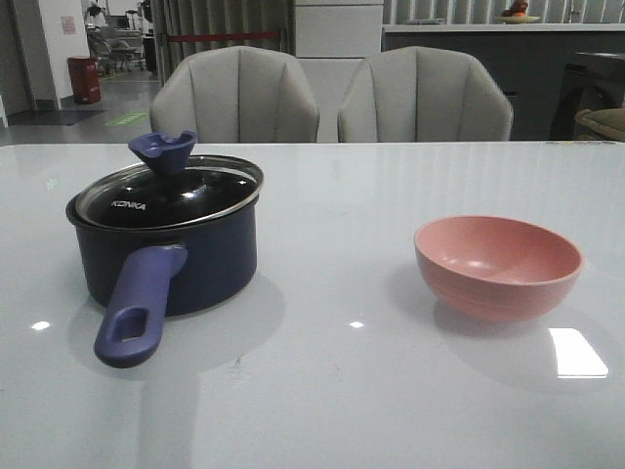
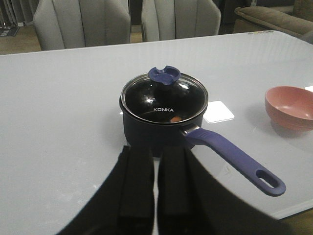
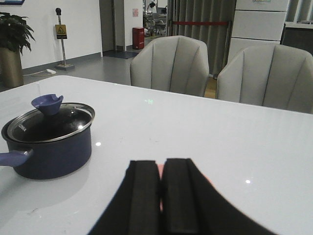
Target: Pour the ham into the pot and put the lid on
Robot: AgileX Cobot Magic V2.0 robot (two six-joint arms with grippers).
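Both sets of fingers are pressed together with only a hairline seam between the pads and nothing held: the left fingers (image 2: 156,183) sit just near of the pot (image 2: 164,128), and the right fingers (image 3: 161,196) hang on the near side of the pink bowl (image 1: 498,266), of which only a sliver of pink shows past them in the right wrist view. Neither arm appears in the front view, so both look drawn back toward the near edge of the bench (image 1: 342,391). On the left of the bench the pot stands upright, its long handle (image 1: 137,313) pointing near, and the lid (image 1: 171,191) rests on its rim with the knob (image 1: 162,151) up, perhaps seated a little unevenly. Through the glass a small orange piece, probably the ham (image 2: 175,119), lies on the pot floor. The bowl, well apart on the right, looks empty. Judging by this, pouring and covering seem finished; all that might remain is checking that the lid sits flat.
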